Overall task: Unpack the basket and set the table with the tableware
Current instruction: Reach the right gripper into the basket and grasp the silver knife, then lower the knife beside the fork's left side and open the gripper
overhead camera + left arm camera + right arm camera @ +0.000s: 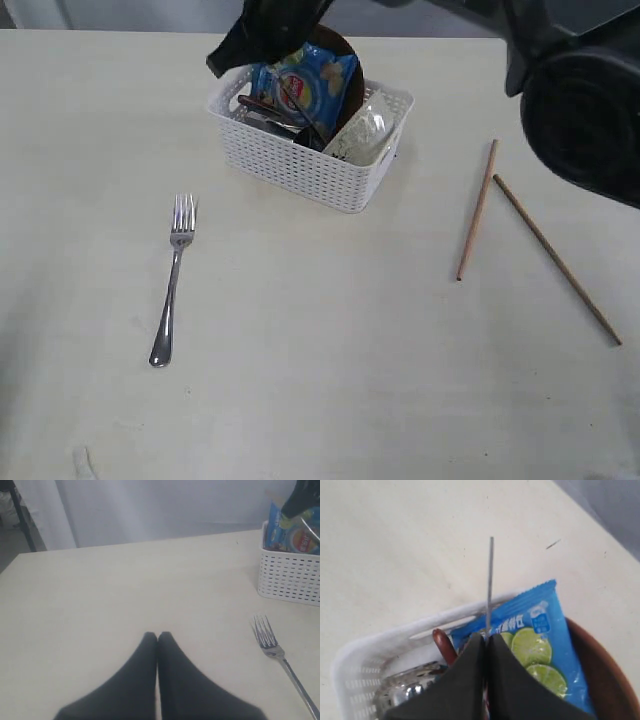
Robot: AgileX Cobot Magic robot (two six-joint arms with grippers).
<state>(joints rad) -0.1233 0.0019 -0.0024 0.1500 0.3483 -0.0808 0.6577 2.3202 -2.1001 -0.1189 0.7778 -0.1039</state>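
white plastic basket point(300, 165) stands at the far middle of the table point(330, 400), packed. a blue chip bag point(305, 85) stands upright in it, with a dark brown plate point(607, 675) on edge behind the bag. a reddish-brown wooden spoon point(441, 642) and a steel cup point(407, 695) sit at the bag's left side.

the right gripper point(486, 637) reaches in from the far side over the basket's left end. its jaws are pressed together just above the bag's top edge, pinching a thin steel blade, seemingly the knife point(490, 580) seen edge-on. the blade sticks out beyond the basket's rim.

the left gripper point(158, 636) has its jaws closed tip to tip with nothing between them. it hangs above bare tabletop, apart from the fork.

the fork point(172, 285) lies flat left of the middle, nearer than the basket, tines pointing far. two wooden chopsticks point(477, 210) lie on the right, well apart from the basket. their far ends are close together and they spread apart toward the near side.
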